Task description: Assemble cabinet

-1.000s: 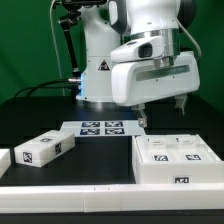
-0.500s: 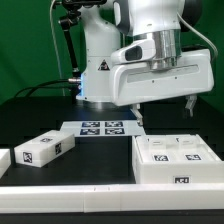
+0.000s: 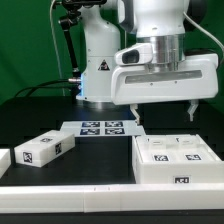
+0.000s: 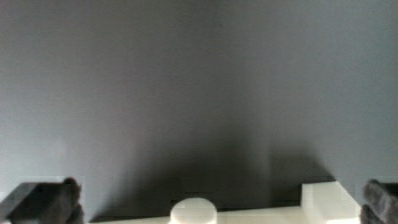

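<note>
The gripper (image 3: 164,113), jaws spread wide and holding nothing, hangs above the rear edge of the cabinet (image 3: 175,160), which lies just below it and slightly nearer the viewer. Judged risk: a straight descent could land a fingertip on the tagged top face instead of astride a wall, shoving the box aside. The recessed panels face upward, and the long axis appears to run parallel to the line between the jaws.

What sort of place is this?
Probably a robotics research lab: a single white robot arm stands over a black table, with a marker board of printed tags and tagged white cabinet parts laid out.
</note>
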Tool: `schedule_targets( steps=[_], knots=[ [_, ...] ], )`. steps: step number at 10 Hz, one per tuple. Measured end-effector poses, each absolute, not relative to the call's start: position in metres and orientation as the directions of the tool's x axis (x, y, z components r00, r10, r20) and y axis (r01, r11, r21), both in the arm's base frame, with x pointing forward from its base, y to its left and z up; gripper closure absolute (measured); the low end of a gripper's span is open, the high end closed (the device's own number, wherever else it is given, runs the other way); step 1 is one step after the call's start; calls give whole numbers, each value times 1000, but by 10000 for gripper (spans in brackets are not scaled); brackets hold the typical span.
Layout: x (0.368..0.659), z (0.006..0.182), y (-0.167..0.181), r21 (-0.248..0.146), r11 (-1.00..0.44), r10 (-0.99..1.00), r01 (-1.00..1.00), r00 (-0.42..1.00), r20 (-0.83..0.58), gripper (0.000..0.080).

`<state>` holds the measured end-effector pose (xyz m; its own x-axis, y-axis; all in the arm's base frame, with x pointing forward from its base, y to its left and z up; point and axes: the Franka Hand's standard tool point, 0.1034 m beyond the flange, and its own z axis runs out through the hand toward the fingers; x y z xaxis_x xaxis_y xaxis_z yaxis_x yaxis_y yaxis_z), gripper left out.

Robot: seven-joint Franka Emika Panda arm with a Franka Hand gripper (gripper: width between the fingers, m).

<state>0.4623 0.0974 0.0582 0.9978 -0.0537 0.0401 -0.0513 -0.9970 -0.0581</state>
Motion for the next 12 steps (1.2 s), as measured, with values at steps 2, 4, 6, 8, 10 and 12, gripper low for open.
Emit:
schedule_targets(
  steps=[2, 4, 6, 8, 10, 12],
  knots=[
    [462, 51, 87, -47, -998, -39, -37, 998, 41, 3],
    [462, 51, 88, -48, -998, -32, -30, 999, 41, 3],
    [462, 51, 89, -48, -998, -31, -29, 999, 41, 3],
    [460, 38, 83, -43, -998, -41, -40, 999, 20, 3],
    [473, 33, 85, -46, -997, -67, -66, 997, 26, 3],
    [486, 25, 88, -50, -997, -60, -58, 998, 36, 3]
  ],
)
